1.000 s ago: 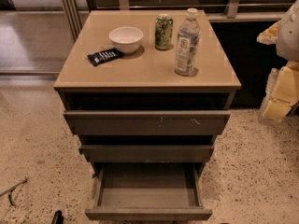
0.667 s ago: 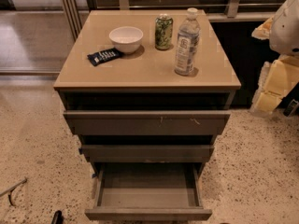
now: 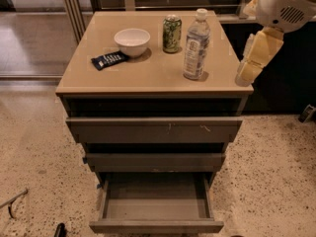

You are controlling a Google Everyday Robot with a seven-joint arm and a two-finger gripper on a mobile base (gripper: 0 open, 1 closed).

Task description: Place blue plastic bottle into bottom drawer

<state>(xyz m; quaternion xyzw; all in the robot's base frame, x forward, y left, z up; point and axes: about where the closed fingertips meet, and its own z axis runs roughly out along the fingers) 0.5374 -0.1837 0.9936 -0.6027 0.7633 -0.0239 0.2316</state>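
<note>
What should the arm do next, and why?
Probably swing the gripper left toward the blue plastic bottle. The bottle stands upright and untouched on the cabinet top, the gripper hangs apart from it at the right edge, and the bottom drawer is already pulled open.
</note>
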